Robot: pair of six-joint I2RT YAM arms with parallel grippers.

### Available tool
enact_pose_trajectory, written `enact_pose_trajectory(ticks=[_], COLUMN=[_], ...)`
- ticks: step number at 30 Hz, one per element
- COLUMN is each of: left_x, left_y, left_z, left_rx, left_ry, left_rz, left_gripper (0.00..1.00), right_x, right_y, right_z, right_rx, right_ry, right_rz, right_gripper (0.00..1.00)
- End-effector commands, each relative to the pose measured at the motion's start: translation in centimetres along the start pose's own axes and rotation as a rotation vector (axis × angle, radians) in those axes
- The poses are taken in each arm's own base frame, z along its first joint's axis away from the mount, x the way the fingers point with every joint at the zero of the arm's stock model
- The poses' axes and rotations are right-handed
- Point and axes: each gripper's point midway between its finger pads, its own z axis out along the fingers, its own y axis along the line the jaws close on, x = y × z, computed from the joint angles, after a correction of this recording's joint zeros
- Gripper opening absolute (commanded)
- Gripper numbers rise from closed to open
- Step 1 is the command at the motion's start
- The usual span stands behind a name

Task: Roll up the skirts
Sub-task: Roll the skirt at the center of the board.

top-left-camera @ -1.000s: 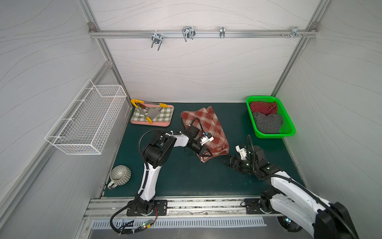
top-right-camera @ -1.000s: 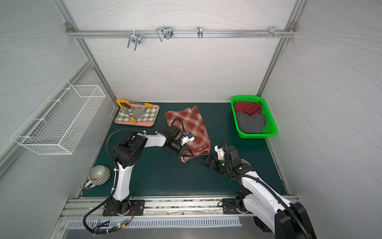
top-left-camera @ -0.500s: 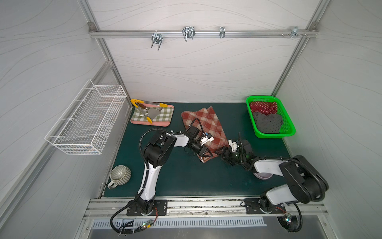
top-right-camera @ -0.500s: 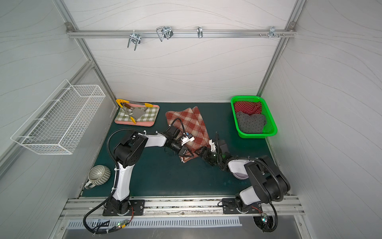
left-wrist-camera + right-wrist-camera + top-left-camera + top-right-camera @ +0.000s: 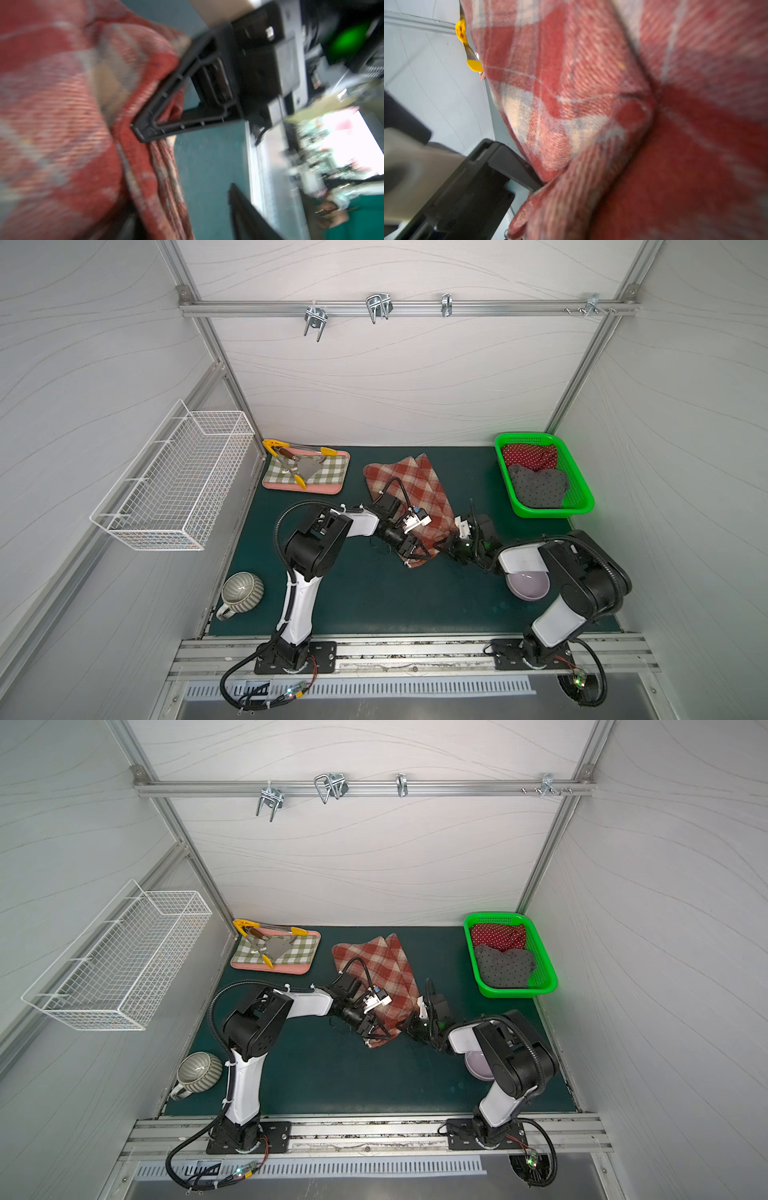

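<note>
We are clamping the right gripper [image 5: 442, 542] tight on the hem of the plaid skirt [image 5: 415, 489] — just beside it, the left gripper [image 5: 413, 556] is standing parted, gripping nothing.

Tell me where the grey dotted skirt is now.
In both top views the grey dotted skirt lies in the green basket at the far right, touching the red dotted skirt on its near side.
</note>
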Motion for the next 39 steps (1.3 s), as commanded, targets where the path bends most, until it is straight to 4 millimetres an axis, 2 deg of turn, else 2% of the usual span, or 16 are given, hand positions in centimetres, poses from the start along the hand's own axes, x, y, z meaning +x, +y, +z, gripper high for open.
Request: enact_pose_trajectory(ticks=[1,2,4,6,8,11,14,16,19,22,26,31,33,39], left_x=[-0.3,-1.1,-2.7,-3.4,-3.3,-2.4,-0.8,0.5,1.4,1.9,0.9,-1.5,-1.8,-1.2], left_y=[0.3,-0.2,-1.9,-3.7,-5.5,-6.4,-6.4,-6.3,-5.2,-3.6,-2.3,-3.2,-3.3,-1.5], left_z=[-1.4,-2.2,-3.6,-4.7,-5.0,-4.9,-4.2,-2.9,-1.4,-0.8,-1.6,-3.3,-3.3,-2.5], left_rx=[-0.156,-0.19,-0.252,-0.355,-0.478,-0.629,-0.727,-0.761,-0.828,-0.891,-1.012,-1.141,-1.164,-1.197], left_ry=[0.022,0.007,-0.036,-0.046,-0.019,0.017,0.0,0.048,0.129,0.125,0.048,-0.113,-0.128,-0.11], left_rz=[0.083,0.122,0.228,0.375,0.563,0.754,0.884,0.95,0.948,0.935,0.927,0.956,0.967,0.969], left_gripper=[0.94,0.98,0.98,0.98,0.98,0.98,0.98,0.98,0.98,0.98,0.98,0.98,0.98,0.98], right_x=[0.5,0.6,0.5,0.4,0.2,0.2,0.6,0.7,0.8,1.0,1.3,1.8,2.0,2.3], right_y=[-0.4,-0.1,0.7,1.6,2.5,3.6,4.1,4.3,4.4,4.8,5.2,5.0,4.9,4.6], right_z=[0.3,0.3,0.2,-0.1,-0.7,-1.7,-2.6,-2.9,-3.0,-3.1,-3.6,-3.7,-3.6,-3.4], right_rx=[0.041,0.039,0.016,-0.018,-0.058,-0.08,-0.091,-0.1,-0.114,-0.139,-0.159,-0.172,-0.179,-0.184], right_ry=[0.048,0.06,0.092,0.131,0.177,0.226,0.259,0.272,0.28,0.286,0.285,0.297,0.299,0.305], right_rz=[-0.028,-0.035,-0.046,-0.047,-0.048,-0.085,-0.096,-0.097,-0.087,-0.084,-0.091,-0.08,-0.072,-0.066], right_gripper=[0.0,0.0,0.0,0.0,0.0,0.0,0.0,0.0,0.0,0.0,0.0,0.0,0.0,0.0])
